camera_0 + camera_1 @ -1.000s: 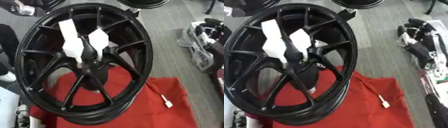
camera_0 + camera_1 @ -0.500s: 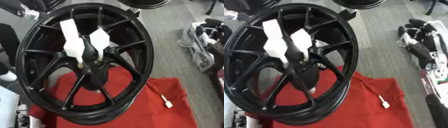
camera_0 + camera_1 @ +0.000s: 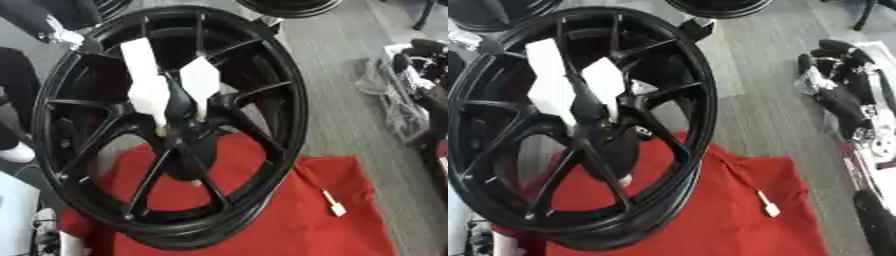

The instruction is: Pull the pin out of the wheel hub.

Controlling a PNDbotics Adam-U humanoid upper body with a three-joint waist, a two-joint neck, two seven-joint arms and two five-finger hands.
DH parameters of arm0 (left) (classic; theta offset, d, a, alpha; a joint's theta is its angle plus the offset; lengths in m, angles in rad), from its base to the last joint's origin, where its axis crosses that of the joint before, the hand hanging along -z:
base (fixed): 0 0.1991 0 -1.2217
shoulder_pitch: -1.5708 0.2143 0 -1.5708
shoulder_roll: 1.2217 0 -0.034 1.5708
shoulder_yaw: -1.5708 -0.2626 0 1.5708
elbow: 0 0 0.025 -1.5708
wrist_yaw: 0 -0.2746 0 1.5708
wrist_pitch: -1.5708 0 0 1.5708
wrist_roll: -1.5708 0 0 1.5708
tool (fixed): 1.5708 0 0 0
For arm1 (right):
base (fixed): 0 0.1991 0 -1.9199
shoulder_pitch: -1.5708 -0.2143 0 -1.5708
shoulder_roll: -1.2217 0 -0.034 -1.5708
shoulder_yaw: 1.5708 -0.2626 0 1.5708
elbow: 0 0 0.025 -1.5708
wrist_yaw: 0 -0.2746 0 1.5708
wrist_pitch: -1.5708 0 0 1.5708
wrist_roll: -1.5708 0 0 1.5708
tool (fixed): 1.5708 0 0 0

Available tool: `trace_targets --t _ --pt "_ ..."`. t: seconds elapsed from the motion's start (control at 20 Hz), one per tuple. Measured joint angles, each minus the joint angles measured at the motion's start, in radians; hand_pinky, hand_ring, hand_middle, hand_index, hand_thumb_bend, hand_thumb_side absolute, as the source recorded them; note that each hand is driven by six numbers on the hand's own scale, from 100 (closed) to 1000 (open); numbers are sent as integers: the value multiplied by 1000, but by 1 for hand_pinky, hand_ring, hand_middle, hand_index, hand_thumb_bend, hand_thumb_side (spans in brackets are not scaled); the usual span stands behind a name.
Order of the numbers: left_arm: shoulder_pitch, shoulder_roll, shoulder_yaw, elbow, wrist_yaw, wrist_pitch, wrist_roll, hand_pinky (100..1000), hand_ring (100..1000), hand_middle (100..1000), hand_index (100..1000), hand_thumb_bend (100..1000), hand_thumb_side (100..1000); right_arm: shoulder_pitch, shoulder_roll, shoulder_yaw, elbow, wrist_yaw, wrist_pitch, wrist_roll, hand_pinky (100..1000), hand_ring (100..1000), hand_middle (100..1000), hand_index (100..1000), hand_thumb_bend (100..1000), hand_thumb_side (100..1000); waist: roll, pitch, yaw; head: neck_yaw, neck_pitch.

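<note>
A big black spoked wheel [image 3: 262, 100] stands tilted on a red cloth [image 3: 289, 220]. Two white pins stand in the hub [image 3: 184, 127]. At the hub's left side a small pale piece [image 3: 162, 131] shows; I cannot make out what it is. Another pale bit [image 3: 194, 183] shows under the hub. My right hand [image 3: 837, 92], black with silver joints, lies well right of the wheel on the grey floor, apart from it, fingers relaxed and holding nothing. My left hand is at the top left, by the wheel's upper rim.
A small white tag on a cord [image 3: 768, 209] lies on the cloth's right part. More black wheels [image 3: 719, 6] stand at the far edge. A person's dark leg and white shoe [image 3: 13, 152] are at the left. Grey floor [image 3: 754, 105] lies between the wheel and my right hand.
</note>
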Motion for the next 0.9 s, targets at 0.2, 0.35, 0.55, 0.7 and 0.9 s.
trace_targets --t 0.2,0.35,0.55,0.7,0.9 --pt "0 0 -6 -14 40 -1 1 893 882 810 819 444 576 0 0 0 5 1 2 2 887 681 647 738 343 223 1 0 -2 2 0" --pt "-2 1 -12 -33 64 2 1 894 882 809 818 442 584 0 0 0 5 1 2 2 887 681 647 738 343 222 3 0 -3 4 0" --pt "-3 2 -26 -62 83 16 0 896 884 810 817 447 594 0 0 0 6 1 2 2 887 680 647 738 344 222 3 0 -4 4 0" --pt "-7 6 -30 -79 86 36 0 900 886 807 816 456 608 0 0 0 6 1 2 2 887 680 647 738 345 223 3 0 -4 4 0" --pt "-12 7 -30 -86 85 67 0 906 887 803 813 492 624 1 0 3 8 1 2 2 887 680 647 738 344 223 3 0 -4 4 0"
